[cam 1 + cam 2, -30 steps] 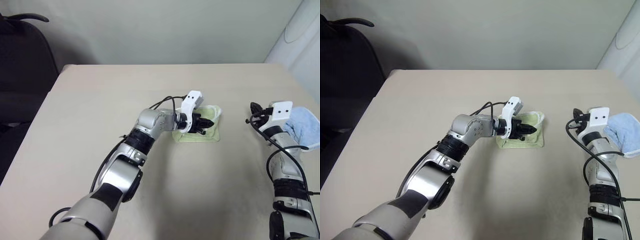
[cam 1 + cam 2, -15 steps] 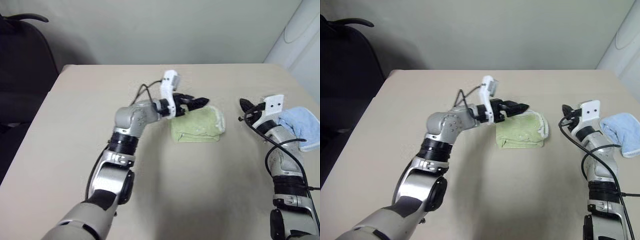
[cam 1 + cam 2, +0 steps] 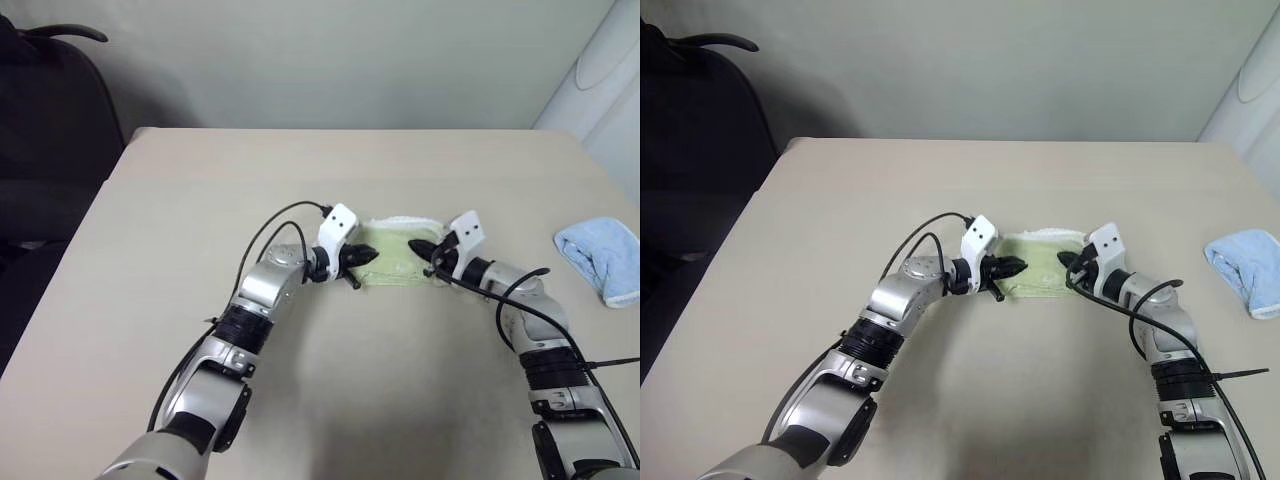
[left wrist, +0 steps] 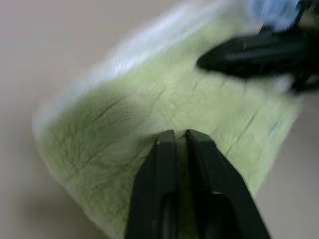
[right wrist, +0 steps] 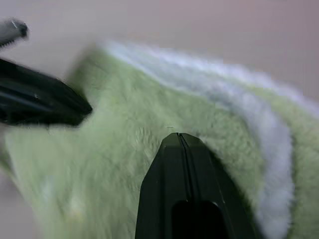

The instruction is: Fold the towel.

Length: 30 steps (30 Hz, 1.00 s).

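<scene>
Tabletop [image 3: 150, 240]: towel [image 3: 395, 262] between left gripper [image 3: 362, 257], right gripper [image 3: 418, 248].

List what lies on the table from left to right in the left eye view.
left gripper → towel → right gripper → blue cloth

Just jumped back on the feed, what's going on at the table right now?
The robot is working on the green towel, which lies folded into a compact bundle near the middle of the table. The left gripper is at the towel's left end and the right gripper at its right end, both shut with tips pointing inward over the fabric. Whether either pinches cloth can't be told. A light blue cloth lies apart near the table's right edge.
</scene>
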### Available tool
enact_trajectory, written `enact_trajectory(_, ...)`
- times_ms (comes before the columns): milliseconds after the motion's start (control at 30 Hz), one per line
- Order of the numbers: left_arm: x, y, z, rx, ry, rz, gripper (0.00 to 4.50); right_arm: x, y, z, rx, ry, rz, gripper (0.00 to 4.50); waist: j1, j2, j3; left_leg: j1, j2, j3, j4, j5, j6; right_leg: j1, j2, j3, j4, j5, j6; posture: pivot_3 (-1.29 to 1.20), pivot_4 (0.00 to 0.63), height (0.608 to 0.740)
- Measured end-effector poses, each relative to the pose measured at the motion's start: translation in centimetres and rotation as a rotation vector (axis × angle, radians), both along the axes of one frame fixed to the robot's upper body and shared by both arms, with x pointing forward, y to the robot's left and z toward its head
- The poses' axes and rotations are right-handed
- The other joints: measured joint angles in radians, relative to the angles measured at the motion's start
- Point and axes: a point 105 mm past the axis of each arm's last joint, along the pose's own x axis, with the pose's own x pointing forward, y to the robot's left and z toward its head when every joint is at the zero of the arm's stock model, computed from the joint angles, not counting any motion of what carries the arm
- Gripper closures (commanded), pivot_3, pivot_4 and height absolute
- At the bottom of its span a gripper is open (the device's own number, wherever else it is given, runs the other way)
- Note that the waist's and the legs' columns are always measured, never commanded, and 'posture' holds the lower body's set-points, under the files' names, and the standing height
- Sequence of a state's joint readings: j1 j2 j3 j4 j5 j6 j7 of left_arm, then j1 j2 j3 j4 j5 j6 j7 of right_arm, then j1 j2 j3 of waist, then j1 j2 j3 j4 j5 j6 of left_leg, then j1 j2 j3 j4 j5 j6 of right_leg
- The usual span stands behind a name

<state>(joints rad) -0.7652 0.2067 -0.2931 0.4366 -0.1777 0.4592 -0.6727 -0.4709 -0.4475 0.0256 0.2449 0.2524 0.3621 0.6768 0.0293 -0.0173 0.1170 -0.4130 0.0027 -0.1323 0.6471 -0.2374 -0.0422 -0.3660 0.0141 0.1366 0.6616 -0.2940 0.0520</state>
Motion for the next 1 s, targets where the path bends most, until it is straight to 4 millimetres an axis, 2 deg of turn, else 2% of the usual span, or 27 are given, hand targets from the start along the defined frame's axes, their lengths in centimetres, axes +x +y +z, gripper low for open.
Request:
enact_trajectory(100,0.3,-0.2,-0.5,0.039,-0.028,0.000,4.05,0.3,-0.1,-0.4,-0.015,-0.005,-0.010,4.50,0.000,-0.001,-0.003,0.011,0.000,0.000,-0.001,-0.002,0.004,0.012,0.000,0.000,-0.002,0.000,0.000,0.00,0.150,0.740)
enact_trajectory(200,-0.1,-0.1,-0.5,-0.015,-0.020,0.011,4.05,0.2,-0.1,-0.4,-0.015,-0.024,-0.015,4.50,0.000,-0.001,-0.003,0.014,0.000,0.000,0.000,-0.009,0.016,0.016,-0.001,0.000,-0.004,0.000,0.001,0.00,0.150,0.740)
enact_trajectory(233,-0.5,0.0,-0.1,-0.100,0.014,0.025,4.05,-0.1,-0.2,-0.1,-0.001,-0.039,-0.014,4.50,0.000,-0.001,-0.003,0.013,-0.001,0.000,0.000,-0.009,0.015,0.015,0.000,0.000,-0.004,0.000,0.001,0.00,0.150,0.740)
enact_trajectory(267,-0.8,0.3,0.2,-0.166,0.043,0.038,4.05,-0.3,-0.3,0.1,0.010,-0.049,-0.015,4.50,0.000,-0.001,-0.003,0.011,-0.001,0.001,-0.001,-0.003,0.005,0.013,0.000,0.000,-0.004,0.000,0.001,0.00,0.150,0.740)
enact_trajectory(333,-1.0,1.1,1.6,-0.301,0.092,0.069,4.05,-0.8,-0.7,0.8,0.036,-0.073,-0.013,4.50,0.000,0.000,-0.002,0.005,-0.001,0.001,-0.001,-0.002,0.003,0.008,0.000,0.000,-0.005,0.000,0.001,0.00,0.150,0.740)
enact_trajectory(367,-0.9,1.9,2.9,-0.397,0.123,0.103,4.05,-1.2,-1.0,1.5,0.060,-0.092,-0.007,4.50,0.001,0.000,-0.002,0.001,-0.001,0.002,0.000,-0.001,0.002,0.003,0.000,0.000,-0.003,0.000,0.001,0.00,0.150,0.740)
enact_trajectory(467,-0.8,5.5,6.4,-0.597,0.156,0.186,4.05,-2.2,-2.0,4.5,0.116,-0.167,-0.002,4.50,-0.002,0.000,-0.002,0.000,-0.001,0.003,0.001,-0.001,0.002,0.002,0.000,0.001,-0.001,-0.001,0.001,0.00,0.150,0.740)
enact_trajectory(533,-0.9,7.6,6.8,-0.636,0.194,0.231,3.53,-2.5,-3.0,6.5,0.136,-0.222,-0.018,4.50,-0.004,-0.001,-0.002,0.003,-0.001,0.003,0.001,-0.001,0.002,0.004,0.000,0.001,-0.001,-0.001,0.002,0.00,0.150,0.740)
enact_trajectory(633,-1.2,9.0,4.8,-0.632,0.326,0.284,2.53,-2.6,-3.6,7.6,0.155,-0.249,-0.027,4.50,-0.001,-0.001,-0.002,0.005,-0.002,0.002,0.000,-0.001,0.002,0.006,0.000,0.002,-0.001,-0.002,0.003,0.00,0.150,0.740)
enact_trajectory(767,-1.8,7.7,1.7,-0.598,0.500,0.273,0.99,-2.4,-3.6,8.0,0.163,-0.256,-0.026,4.50,0.004,-0.001,-0.002,0.005,-0.003,0.002,0.001,-0.001,0.002,0.006,-0.002,0.002,-0.001,-0.002,0.004,0.00,0.150,0.740)
enact_trajectory(867,-2.0,6.2,0.9,-0.593,0.566,0.238,0.04,-2.3,-3.7,8.3,0.166,-0.268,-0.029,4.50,0.004,-0.001,-0.002,0.005,-0.003,0.002,0.001,-0.001,0.002,0.005,-0.001,0.001,0.000,-0.002,0.004,0.00,0.150,0.740)
enact_trajectory(1000,-1.5,4.6,1.0,-0.582,0.601,0.201,0.04,-2.2,-3.8,8.4,0.170,-0.272,-0.036,4.50,0.012,-0.001,-0.002,0.005,-0.004,0.001,0.001,0.000,0.004,0.007,-0.002,0.001,0.000,-0.002,0.005,0.00,0.150,0.740)
